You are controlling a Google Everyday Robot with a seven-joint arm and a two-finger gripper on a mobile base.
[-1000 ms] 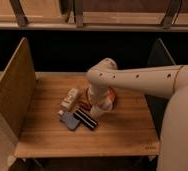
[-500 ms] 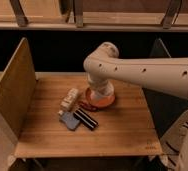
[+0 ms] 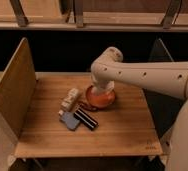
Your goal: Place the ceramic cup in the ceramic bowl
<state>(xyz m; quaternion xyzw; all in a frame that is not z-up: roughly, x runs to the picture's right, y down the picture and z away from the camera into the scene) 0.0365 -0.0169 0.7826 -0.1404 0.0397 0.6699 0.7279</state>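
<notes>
The ceramic bowl (image 3: 105, 99), shallow and orange-red, sits on the wooden table (image 3: 122, 131) a little right of its middle. My gripper (image 3: 100, 91) reaches down from the pale arm (image 3: 152, 75) and sits right over the middle of the bowl's back part, covering it. The ceramic cup does not show as a separate thing; whatever is under the gripper is hidden by the wrist.
Left of the bowl lies a pale whitish blocky item (image 3: 71, 99). In front of it are a blue-grey packet (image 3: 69, 120), a black bar (image 3: 86, 119) and a thin dark red flat item (image 3: 87, 106). A wooden side panel (image 3: 14, 92) stands at the table's left, a dark panel (image 3: 159, 52) at the right.
The arm's elbow has risen, and the gripper has shifted from the bowl's front to over its back part. The items on the left have not moved.
</notes>
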